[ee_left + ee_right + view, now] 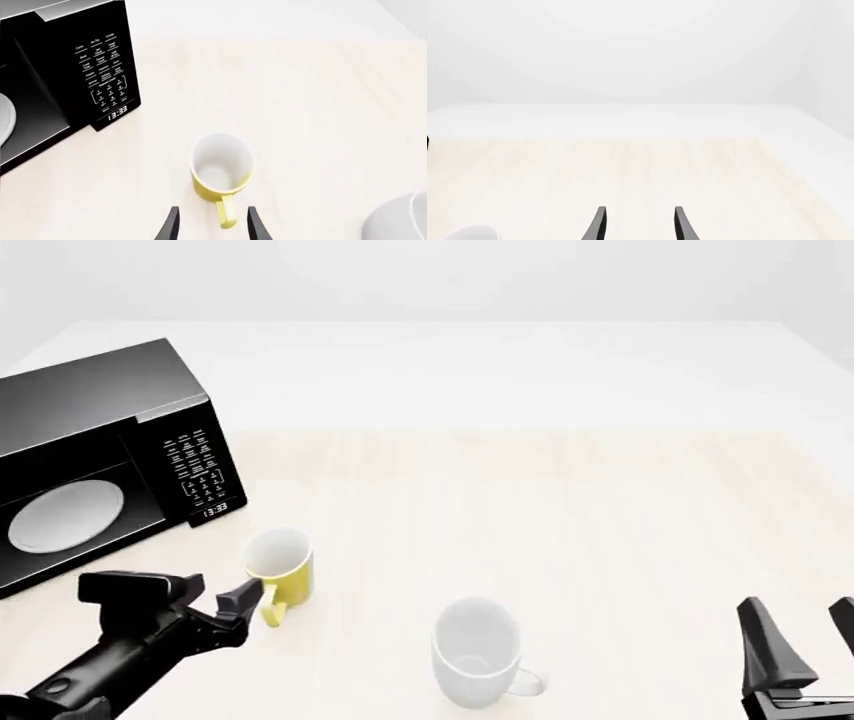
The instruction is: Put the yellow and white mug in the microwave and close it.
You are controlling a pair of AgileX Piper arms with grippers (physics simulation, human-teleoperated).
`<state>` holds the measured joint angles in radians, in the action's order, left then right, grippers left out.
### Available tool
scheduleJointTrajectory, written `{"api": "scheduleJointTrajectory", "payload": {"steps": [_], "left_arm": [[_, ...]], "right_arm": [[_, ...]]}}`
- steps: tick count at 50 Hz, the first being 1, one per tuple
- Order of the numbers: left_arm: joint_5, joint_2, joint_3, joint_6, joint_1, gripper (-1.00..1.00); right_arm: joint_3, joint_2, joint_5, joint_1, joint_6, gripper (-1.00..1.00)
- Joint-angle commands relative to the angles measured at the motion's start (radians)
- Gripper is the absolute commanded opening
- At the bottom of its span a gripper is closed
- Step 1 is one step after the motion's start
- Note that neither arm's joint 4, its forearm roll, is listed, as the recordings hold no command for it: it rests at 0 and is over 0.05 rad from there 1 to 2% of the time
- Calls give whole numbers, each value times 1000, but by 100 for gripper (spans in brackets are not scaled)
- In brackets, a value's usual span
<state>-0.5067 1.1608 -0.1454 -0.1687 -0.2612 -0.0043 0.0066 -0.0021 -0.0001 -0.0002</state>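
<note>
In the left wrist view, the left gripper (pixel 212 226) is held with its dark tapered fingers spread either side of the loop handle of the yellow and white mug (pixel 221 170), apparently lined up for a grasp not yet made; the mug, glossy yellow outside and white within, stands upright on the pale wood-grain table (pixel 313 110), near the boxy black microwave (pixel 73 75). In the front view, the microwave is seen far left with its white round turntable plate (pixel 64 517) visible, while an all-white mug (pixel 478 652) stands well apart to the right. In the right wrist view, the right gripper (pixel 639 225) is held spread and empty over bare table, presumably parked clear of the work.
</note>
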Motion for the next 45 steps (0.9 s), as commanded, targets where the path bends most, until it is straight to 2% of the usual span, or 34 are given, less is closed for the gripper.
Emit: {"api": "scheduleJointTrajectory", "payload": {"steps": [1,31,45], "left_arm": [[-80,128,-14,-23,-12,100],[-204,334,-7,-58,-48,100],[-252,420,-19,-60,-35,100]], "right_arm": [[0,0,0,0,0,100],[0,0,0,0,0,100],[0,0,0,0,0,100]]}}
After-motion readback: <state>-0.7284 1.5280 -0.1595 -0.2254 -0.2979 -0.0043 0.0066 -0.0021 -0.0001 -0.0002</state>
